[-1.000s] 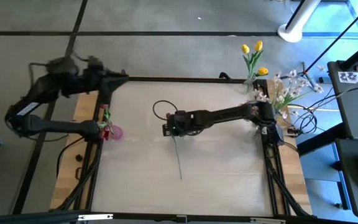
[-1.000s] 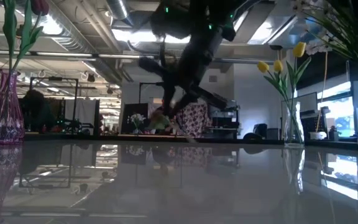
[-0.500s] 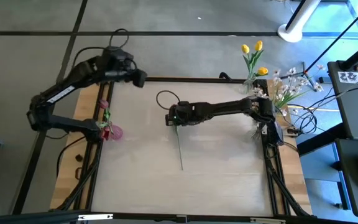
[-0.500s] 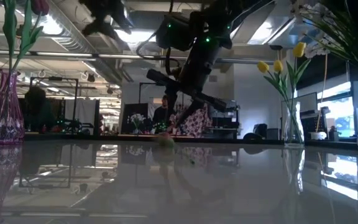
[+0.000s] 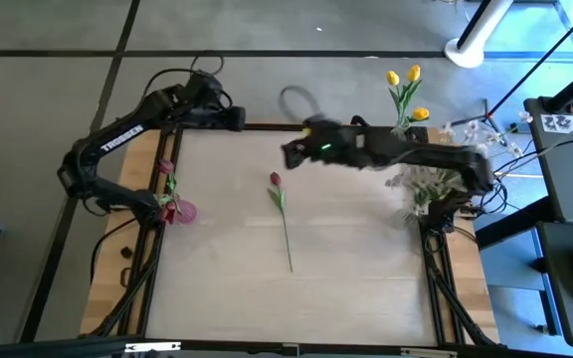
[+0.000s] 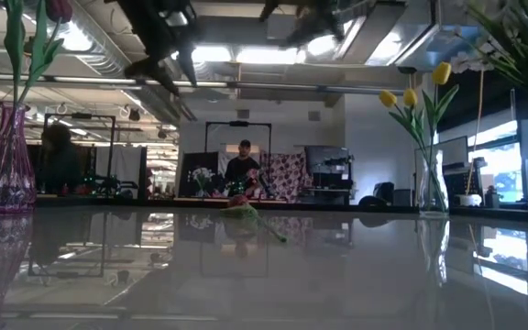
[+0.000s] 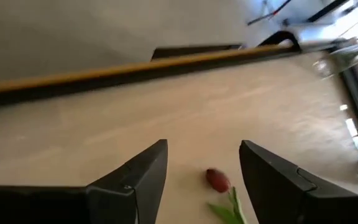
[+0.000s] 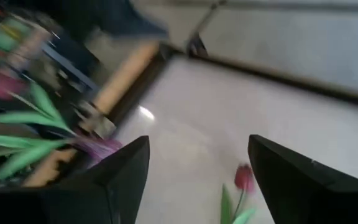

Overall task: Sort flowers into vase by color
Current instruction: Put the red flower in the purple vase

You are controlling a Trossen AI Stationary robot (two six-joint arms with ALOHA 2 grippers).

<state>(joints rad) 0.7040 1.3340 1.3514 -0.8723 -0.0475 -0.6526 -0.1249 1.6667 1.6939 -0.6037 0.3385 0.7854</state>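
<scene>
Both fingers, left and right, spread empty above slender-stemmed dark red tulip.

Tulip flat mid-table; vases apparently at both edges.

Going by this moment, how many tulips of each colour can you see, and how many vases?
Yellow tulips: 3, in the clear vase
Dark red tulips: 3, one lying on the table, two in the purple vase
Vases: 3, counting the one with the white blossoms
Total: 9
</scene>
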